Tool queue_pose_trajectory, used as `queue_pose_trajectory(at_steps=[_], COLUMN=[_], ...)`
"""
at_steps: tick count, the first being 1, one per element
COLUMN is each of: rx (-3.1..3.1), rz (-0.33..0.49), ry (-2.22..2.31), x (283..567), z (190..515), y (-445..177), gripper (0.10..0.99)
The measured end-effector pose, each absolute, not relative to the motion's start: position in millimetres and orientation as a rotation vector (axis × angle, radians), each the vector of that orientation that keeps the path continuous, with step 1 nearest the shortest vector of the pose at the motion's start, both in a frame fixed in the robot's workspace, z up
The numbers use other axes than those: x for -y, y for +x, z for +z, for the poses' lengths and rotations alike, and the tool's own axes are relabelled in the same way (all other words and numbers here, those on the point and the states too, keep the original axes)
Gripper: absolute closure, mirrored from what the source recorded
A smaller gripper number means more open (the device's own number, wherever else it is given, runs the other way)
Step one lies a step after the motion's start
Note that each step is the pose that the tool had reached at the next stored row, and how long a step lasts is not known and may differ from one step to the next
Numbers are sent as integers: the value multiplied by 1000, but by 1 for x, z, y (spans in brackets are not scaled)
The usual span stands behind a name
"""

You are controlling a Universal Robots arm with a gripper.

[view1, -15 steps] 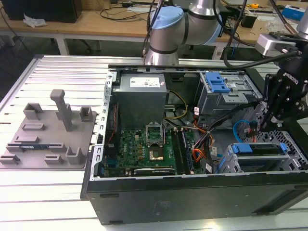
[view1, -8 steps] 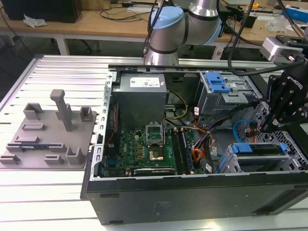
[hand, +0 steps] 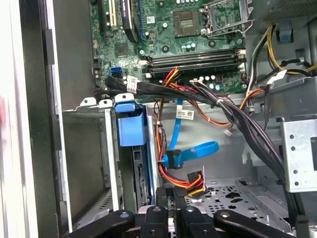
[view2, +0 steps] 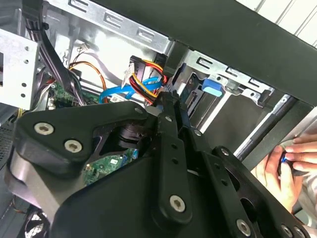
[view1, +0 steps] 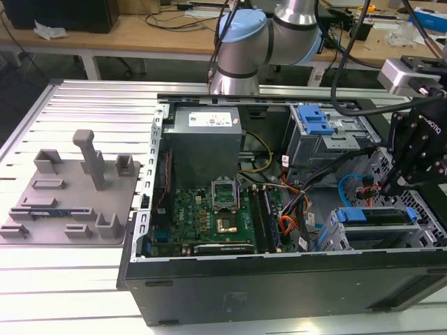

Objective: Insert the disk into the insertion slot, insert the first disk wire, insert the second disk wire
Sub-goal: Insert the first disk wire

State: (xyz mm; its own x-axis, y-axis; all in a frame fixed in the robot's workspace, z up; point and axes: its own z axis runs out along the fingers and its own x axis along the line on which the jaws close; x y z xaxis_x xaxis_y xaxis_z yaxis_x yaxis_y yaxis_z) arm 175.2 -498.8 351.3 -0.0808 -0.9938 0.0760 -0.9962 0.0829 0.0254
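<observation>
The disk (view1: 370, 216), in its blue carrier (hand: 131, 126), sits inside the grey insertion slot (view1: 335, 241) at the case's front corner. The first disk wire (hand: 171, 176), an orange-red bundle with a black plug (hand: 194, 177), hangs just beside the disk's rear edge. My gripper (hand: 171, 196) has its fingers (view2: 168, 116) closed together on this bundle close to the plug. The second disk wire (hand: 198, 148), a light blue cable, loops right above and ends in a small black plug (hand: 166, 159). Both wires show in the second wrist view: the bundle (view2: 146, 74) and the blue cable (view2: 116, 91).
The open computer case (view1: 209, 279) holds a motherboard (view1: 216, 216), a power supply (view1: 206, 139) and a larger cage with a blue latch (view1: 314, 122). Thick black cable bundles (hand: 233, 114) cross near the slot. A grey fixture (view1: 70, 195) lies outside. A person's hand (view2: 290, 166) is beside the case.
</observation>
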Motion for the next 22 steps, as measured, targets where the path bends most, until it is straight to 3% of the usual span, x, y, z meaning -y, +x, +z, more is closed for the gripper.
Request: queue_pose_trajectory(at_steps=[22], rx=[2304], rz=[52], ry=[2027], x=[499], z=[349], y=[174], gripper=[922])
